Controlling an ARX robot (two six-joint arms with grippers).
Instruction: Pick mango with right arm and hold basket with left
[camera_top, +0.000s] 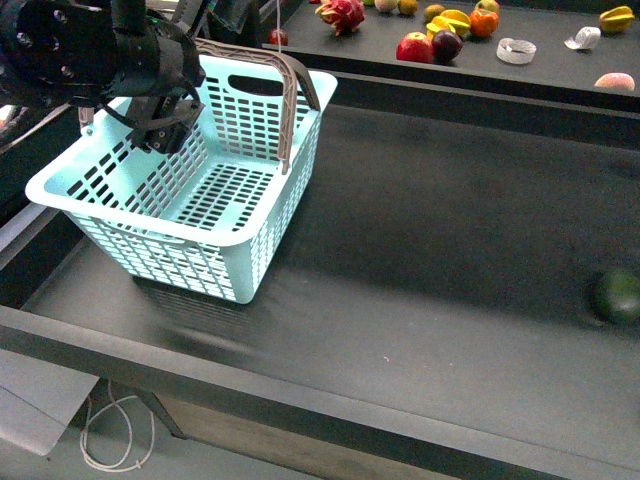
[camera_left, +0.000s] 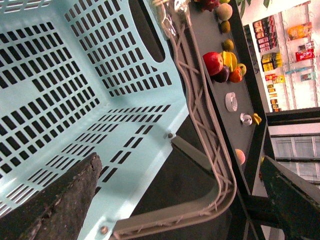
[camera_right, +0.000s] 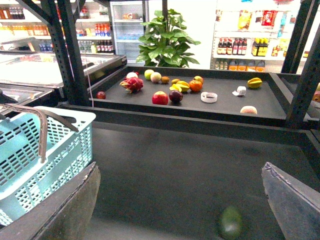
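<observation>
The left gripper hangs over the basket with its jaws apart. In its wrist view one finger sits above the slotted floor and the other outside the wall, and a grey-brown handle runs between them with neither finger touching it. The basket stands at the left end of the dark table, its far wall close to the far edge. The right gripper is also spread wide with nothing between its fingers, hovering over bare table. What looks like the mango, a dark green fruit, lies by the right edge. A yellow fruit rests on the raised shelf beyond the far edge, just beside a red apple and a dark plum, well apart from both grippers.
</observation>
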